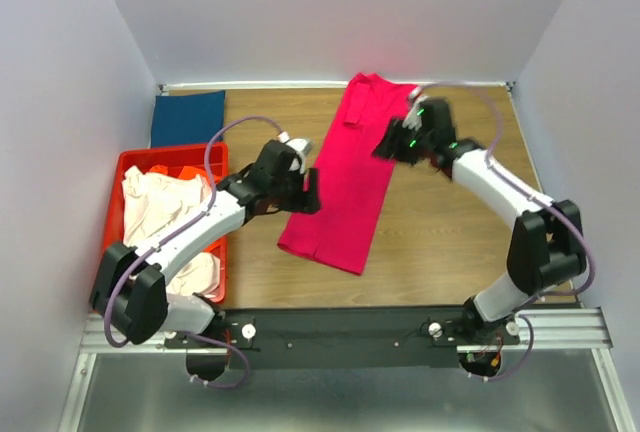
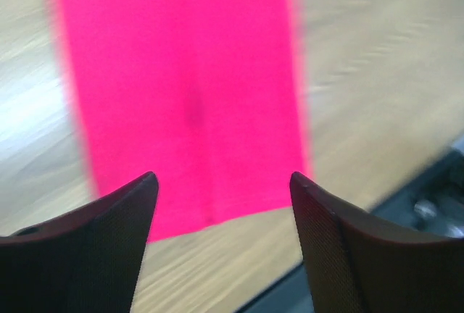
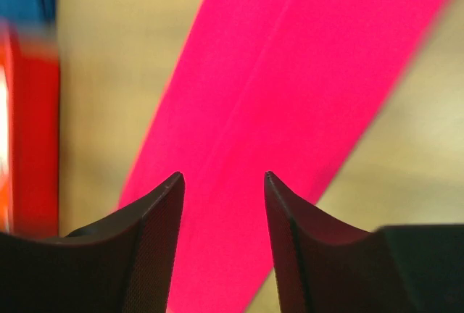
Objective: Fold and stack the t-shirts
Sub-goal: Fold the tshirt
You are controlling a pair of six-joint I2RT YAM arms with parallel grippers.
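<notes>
The magenta-pink t-shirt [image 1: 345, 187] lies flat on the wooden table, folded into a long narrow strip that runs from the back wall toward the near edge. My left gripper [image 1: 308, 192] hovers at the strip's left edge, well above the table. Its jaws are open and empty in the left wrist view [image 2: 223, 179], with the shirt's [image 2: 188, 96] hem just beyond them. My right gripper [image 1: 388, 142] hangs over the upper right part of the strip. It is open too [image 3: 223, 177], and pink cloth [image 3: 290, 96] and bare table show beneath it.
A dark blue t-shirt [image 1: 187, 118] lies folded at the back left corner. The red crate [image 1: 130, 160] at the left holds cream-white cloth [image 1: 160, 202] and orange cloth [image 1: 190, 172]. White walls close in the table. A metal rail [image 1: 340, 327] runs along the near edge.
</notes>
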